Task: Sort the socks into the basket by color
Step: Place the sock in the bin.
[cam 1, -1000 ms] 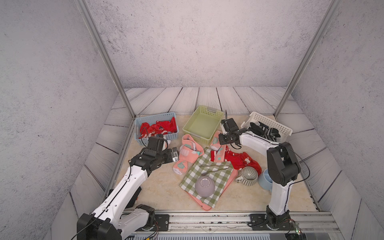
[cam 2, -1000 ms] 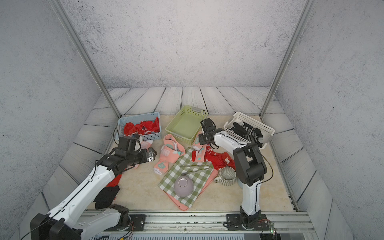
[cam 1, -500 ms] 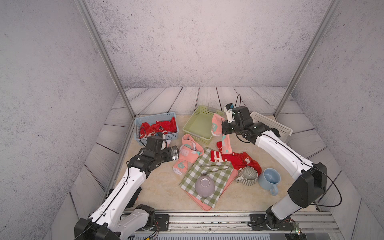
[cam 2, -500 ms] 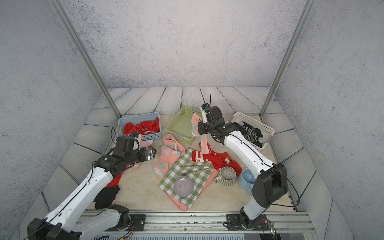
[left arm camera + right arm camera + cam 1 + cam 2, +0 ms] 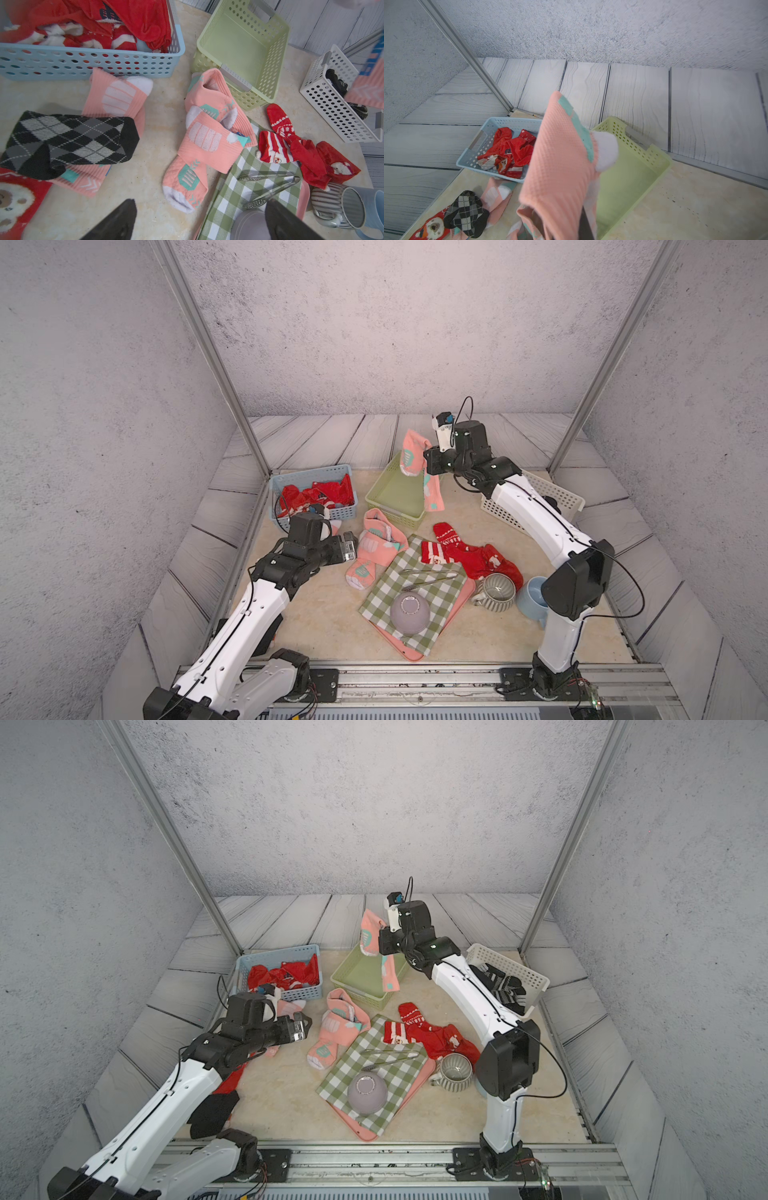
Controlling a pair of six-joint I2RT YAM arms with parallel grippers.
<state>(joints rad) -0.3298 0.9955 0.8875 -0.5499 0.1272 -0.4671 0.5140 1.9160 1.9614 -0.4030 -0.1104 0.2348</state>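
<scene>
One black argyle sock [image 5: 68,141] is lying on pink socks [image 5: 118,97] beside one red bear sock [image 5: 14,199] at the left of the bench [image 5: 324,626]. Right of them the left end effector [image 5: 352,548] is hovering, spread wide, holding nothing. Three baskets are standing behind: a blue basket [image 5: 340,510] with red socks [image 5: 320,493], a green basket [image 5: 395,493], and a white basket [image 5: 513,966] with black socks [image 5: 500,984]. Two crossed pink socks [image 5: 376,547] are lying before the green one; over it the right end effector [image 5: 426,466], pressed together, is pinching one draped pink sock [image 5: 411,450]. Roughly three loose red socks [image 5: 461,551] are lying farther right.
</scene>
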